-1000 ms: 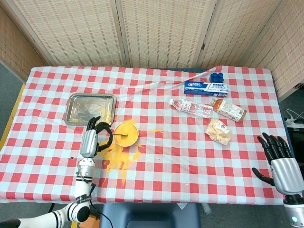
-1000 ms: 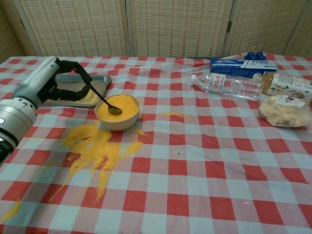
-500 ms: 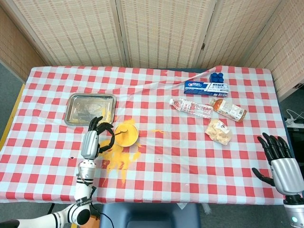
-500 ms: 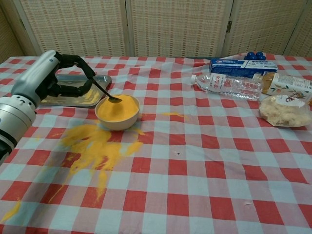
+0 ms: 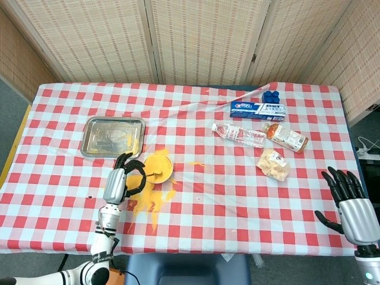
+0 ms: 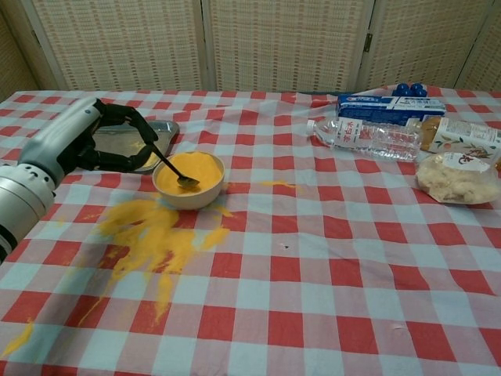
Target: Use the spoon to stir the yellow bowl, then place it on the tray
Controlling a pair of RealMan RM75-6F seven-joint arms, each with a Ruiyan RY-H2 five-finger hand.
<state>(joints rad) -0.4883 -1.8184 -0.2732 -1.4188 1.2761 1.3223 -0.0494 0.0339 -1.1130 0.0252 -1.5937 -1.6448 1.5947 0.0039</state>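
One yellow bowl (image 6: 189, 178), one spoon (image 6: 174, 167), one tray (image 5: 113, 135), two bottles (image 5: 239, 134) (image 5: 286, 136), one toothpaste box (image 5: 257, 110), one snack bag (image 5: 273, 164).

Red-and-white checked tablecloth (image 6: 329, 258), yellow bowl (image 6: 189, 179) with spilled yellow powder (image 6: 149, 235), silver tray (image 5: 113, 136).

Open cloth separates the yellow bowl (image 6: 189, 178) from the tray (image 6: 160, 129) just behind it.

Staged test room, likely lab: woven folding screens (image 5: 202, 38) behind table, red checked tablecloth (image 5: 196, 208), scattered groceries.
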